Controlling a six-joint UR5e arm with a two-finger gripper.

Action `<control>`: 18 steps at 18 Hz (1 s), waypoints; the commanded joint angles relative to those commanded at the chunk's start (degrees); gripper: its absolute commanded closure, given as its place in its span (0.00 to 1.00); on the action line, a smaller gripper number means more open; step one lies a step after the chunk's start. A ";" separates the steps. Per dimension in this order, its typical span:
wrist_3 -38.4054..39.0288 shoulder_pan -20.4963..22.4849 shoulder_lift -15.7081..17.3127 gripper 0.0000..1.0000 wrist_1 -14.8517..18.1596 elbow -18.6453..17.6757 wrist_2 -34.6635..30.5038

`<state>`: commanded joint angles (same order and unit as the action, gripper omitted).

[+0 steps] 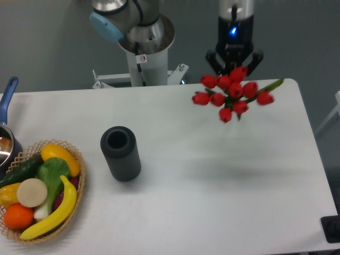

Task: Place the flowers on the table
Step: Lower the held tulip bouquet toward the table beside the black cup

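- Flowers (232, 94): a bunch of red tulips with green leaves, held in the air over the far right part of the table (212, 175), heads fanned toward the camera; a faint shadow lies on the white surface below and nearer the viewer.
- Handling (judged): light, soft and easily crushed; the heads flop and the stems bend, so hold belongs on the gathered stems, not the blooms.
- Tool (234, 62): the two dark fingers stand just above the bunch, closed in around what seems to be the stem end (the contact itself is hidden behind the blooms).
- Other things: a dark ribbed cylinder vase (120, 153) stands near mid-table; a wicker basket of vegetables (40, 191) and a blue-handled pan (6, 133) sit at the left edge, well apart from the flowers.
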<state>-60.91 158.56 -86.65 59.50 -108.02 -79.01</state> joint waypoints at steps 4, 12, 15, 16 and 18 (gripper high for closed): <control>0.00 -0.88 -2.90 0.76 -0.44 -0.18 -0.35; 0.70 -6.85 -11.77 0.75 0.00 4.04 -5.70; 1.14 -8.08 -14.77 0.75 0.00 5.18 -6.33; 1.58 -8.26 -15.04 0.75 0.00 5.36 -6.50; 1.67 -8.35 -15.48 0.75 0.00 5.28 -6.68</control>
<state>-59.24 150.21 -102.13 59.50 -102.74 -85.69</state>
